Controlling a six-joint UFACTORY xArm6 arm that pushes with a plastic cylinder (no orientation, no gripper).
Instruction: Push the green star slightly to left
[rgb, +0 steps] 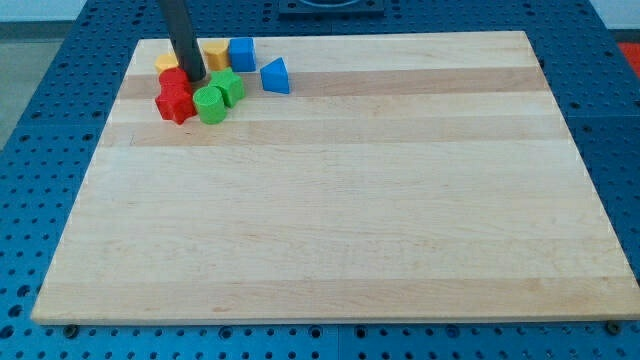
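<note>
Two green blocks lie close together near the board's top left. The lower one (210, 104) is a round cylinder. The upper one (231, 86) looks like a star and touches it at its upper right. My tip (195, 78) is down at the upper left of the green cylinder, just above it and very close; I cannot tell whether it touches. The dark rod rises from there to the view's top edge.
A red star (175, 105) lies just left of the green cylinder, with another red block (173, 80) above it, left of my tip. Two yellow blocks (166, 62) (215, 53), a blue cube (242, 53) and a blue triangle (275, 76) lie nearby. The board's left edge (118, 100) is close.
</note>
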